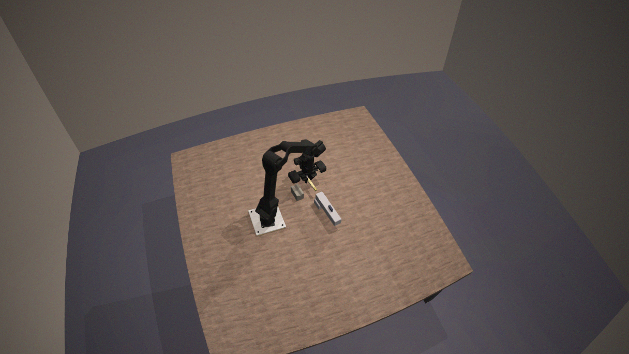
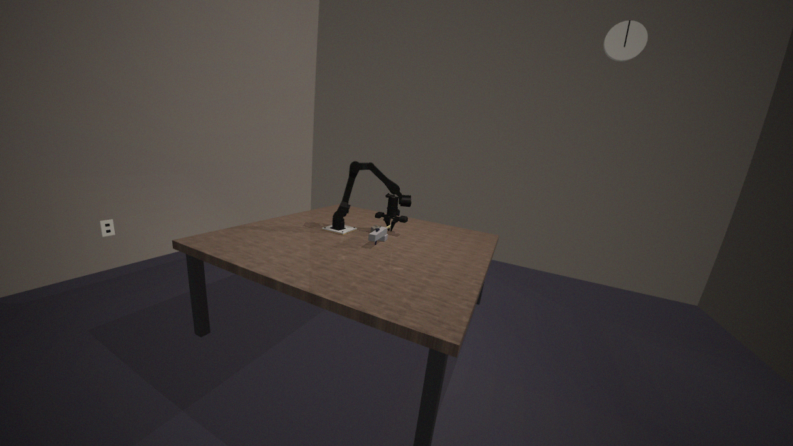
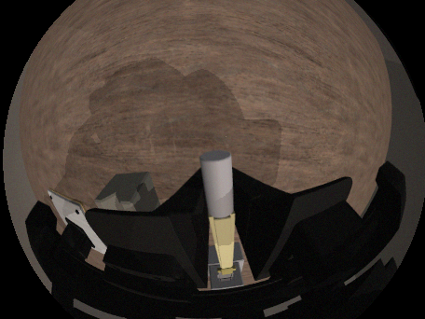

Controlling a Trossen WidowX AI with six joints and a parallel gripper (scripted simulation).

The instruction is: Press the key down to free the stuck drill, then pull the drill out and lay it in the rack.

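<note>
My gripper [image 1: 307, 179] [image 2: 391, 229] [image 3: 214, 171] is shut on the drill, a rod with a grey shank and a yellow body. The drill [image 1: 311, 183] [image 3: 226, 238] points towards the grey block. In the top view a small gap shows between its yellow tip and the end of the long light-grey block [image 1: 325, 204] [image 2: 377, 235] [image 3: 216, 283]. The dark key [image 1: 330, 208] sits on top of the block; whether it is pressed down is too small to tell. The grey-green rack [image 1: 297, 192] [image 3: 140, 187] has a groove along its top, holds nothing visible, and stands beside and below the gripper.
The arm's white base plate [image 1: 279, 223] [image 2: 347, 229] [image 3: 65, 205] is on the wooden table [image 1: 373, 273] [image 2: 332, 271] [image 3: 317, 117], left of the rack and the block in the top view. The rack lies between the base and the gripper.
</note>
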